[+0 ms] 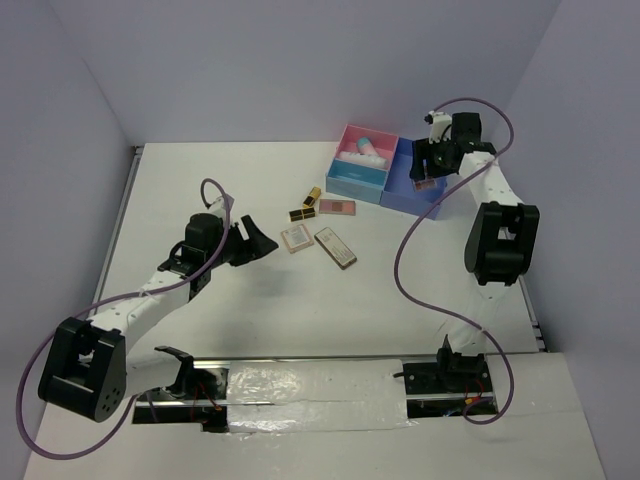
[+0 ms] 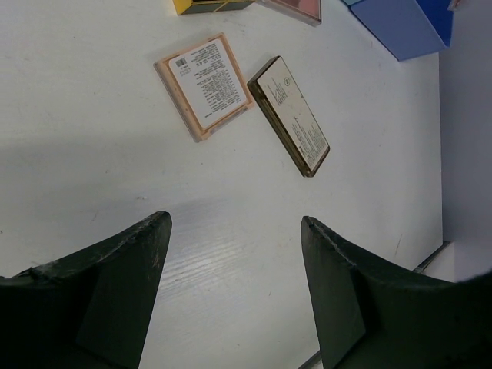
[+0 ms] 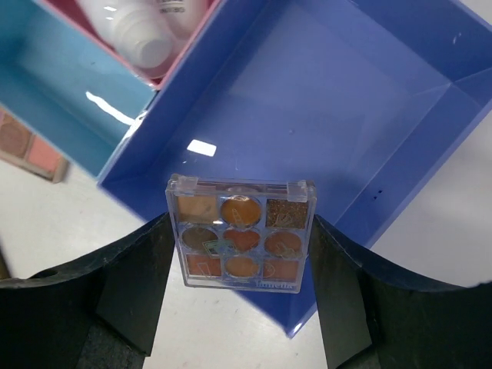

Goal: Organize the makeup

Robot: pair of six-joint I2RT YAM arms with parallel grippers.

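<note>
My left hand (image 2: 234, 223) hangs released above the counter (image 2: 92, 154). Just beyond it lie a pink palette (image 2: 204, 84) and a brown palette (image 2: 290, 115), labels up. A lipstick (image 2: 201, 6) is cut off at the frame edge. Farther out, my right hand (image 3: 240, 231) grips a clear eyeshadow palette (image 3: 241, 207) over the blue compartment (image 3: 330, 100); a white tube (image 3: 142, 34) in the pink compartment (image 3: 177, 58) is cropped.
</note>
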